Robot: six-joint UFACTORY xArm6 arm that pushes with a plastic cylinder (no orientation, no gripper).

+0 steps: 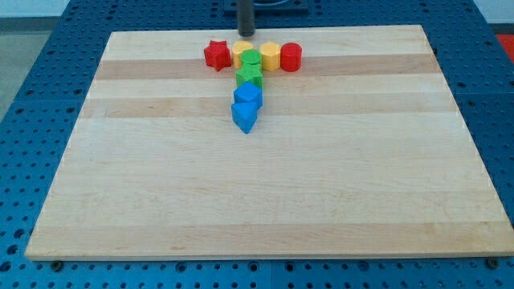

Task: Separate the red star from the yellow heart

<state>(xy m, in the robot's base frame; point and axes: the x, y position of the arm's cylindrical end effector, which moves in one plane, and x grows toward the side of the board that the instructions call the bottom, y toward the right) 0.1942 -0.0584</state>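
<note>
The red star (216, 54) lies near the view's top, at the left end of a row of blocks. The yellow heart (241, 53) touches its right side, partly hidden behind a green round block (251, 59). My tip (246, 35) is just above the yellow heart, at the board's top edge, up and to the right of the red star. It touches neither block as far as I can tell.
A yellow hexagon block (271, 57) and a red round block (291, 57) continue the row to the right. Below the green round block lie a green star (250, 77), a blue cube (248, 95) and a blue triangular block (245, 117). The wooden board (257, 185) lies on a blue perforated table.
</note>
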